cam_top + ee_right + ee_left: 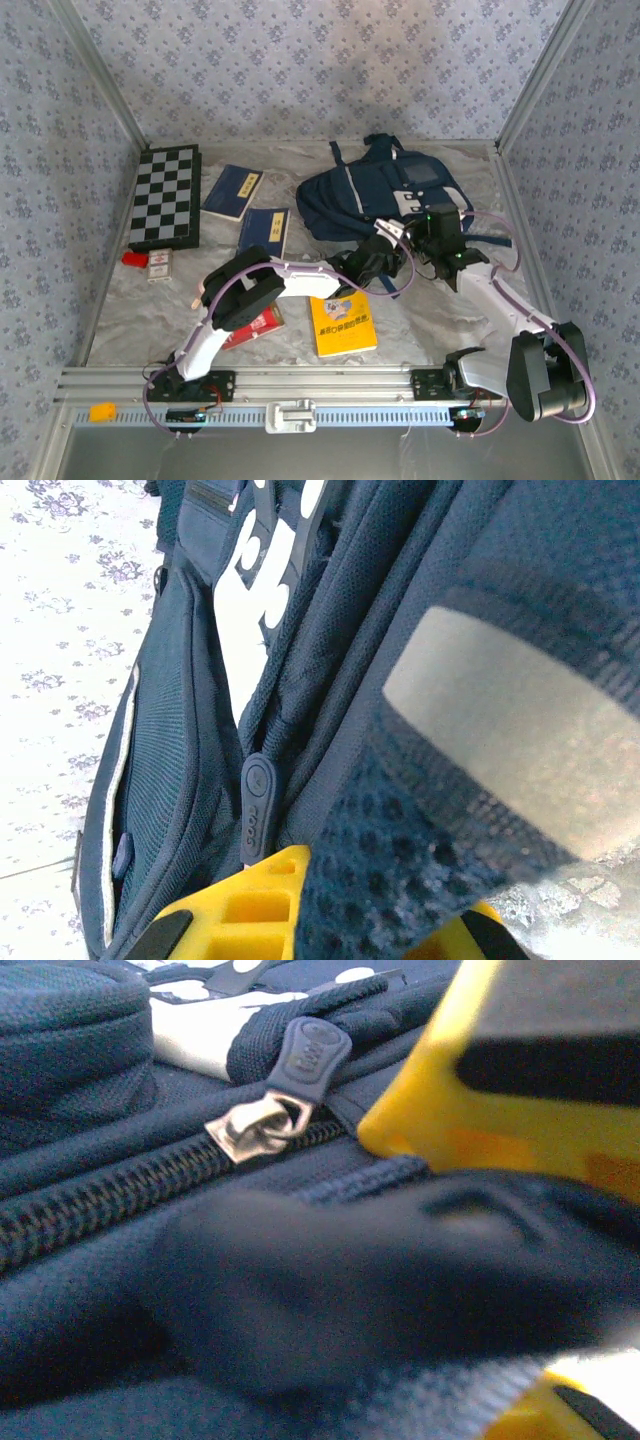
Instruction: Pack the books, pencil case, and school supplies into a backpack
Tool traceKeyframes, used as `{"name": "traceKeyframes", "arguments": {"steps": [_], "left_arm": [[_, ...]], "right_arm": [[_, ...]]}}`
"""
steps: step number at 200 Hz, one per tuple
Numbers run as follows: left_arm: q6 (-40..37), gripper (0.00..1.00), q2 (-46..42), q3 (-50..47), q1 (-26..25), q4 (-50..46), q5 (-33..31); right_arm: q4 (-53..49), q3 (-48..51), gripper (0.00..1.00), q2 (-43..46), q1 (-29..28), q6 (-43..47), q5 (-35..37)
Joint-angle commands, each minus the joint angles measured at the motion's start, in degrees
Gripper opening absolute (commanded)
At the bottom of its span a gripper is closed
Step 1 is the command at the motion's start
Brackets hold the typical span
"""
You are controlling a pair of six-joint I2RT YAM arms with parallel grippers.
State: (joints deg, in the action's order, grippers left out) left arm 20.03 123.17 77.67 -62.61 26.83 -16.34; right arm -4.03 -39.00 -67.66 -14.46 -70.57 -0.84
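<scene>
Evidently the backpack [350,195] is zipped; right gripper [365,910] pinches its fabric, left gripper [500,1260] unclear

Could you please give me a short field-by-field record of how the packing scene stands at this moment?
backpack: lying at the table's far side; the zipper in the left wrist view looks closed
left claw: fingers on either side of a dark backpack fold; grip unclear
right claw: shut on the backpack's mesh fabric
navy books: on the table left of the backpack, unpacked
yellow book: near edge, unpacked
pencil case: partly under the left arm, unpacked
chequered board: far left
</scene>
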Motion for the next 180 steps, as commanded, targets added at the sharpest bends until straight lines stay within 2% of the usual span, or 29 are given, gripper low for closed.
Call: {"name": "traceKeyframes", "arguments": {"steps": [1, 24, 54, 180], "left_arm": [[-2.31, 0.29, 0.41, 3.43, 0.65, 2.72, 0.02], [-2.54, 0.14, 0.17, 4.16, 0.87, 2.12, 0.66], [-2.09, 0.00, -1.41, 2.60, 1.43, 1.90, 1.39], [1.16, 0.00, -14.73, -12.76, 5.27, -5.00, 6.85]], "right_arm": [[2.10, 0.45, 0.00, 2.41, -1.47, -0.68, -3.99], [2.16, 0.30, 0.00, 2.36, -1.24, -0.29, -3.95], [1.38, -0.58, 0.00, 2.49, -0.68, 0.79, -4.10], [-4.37, -4.11, 0.00, 3.94, 9.24, 8.23, -10.80]]}}
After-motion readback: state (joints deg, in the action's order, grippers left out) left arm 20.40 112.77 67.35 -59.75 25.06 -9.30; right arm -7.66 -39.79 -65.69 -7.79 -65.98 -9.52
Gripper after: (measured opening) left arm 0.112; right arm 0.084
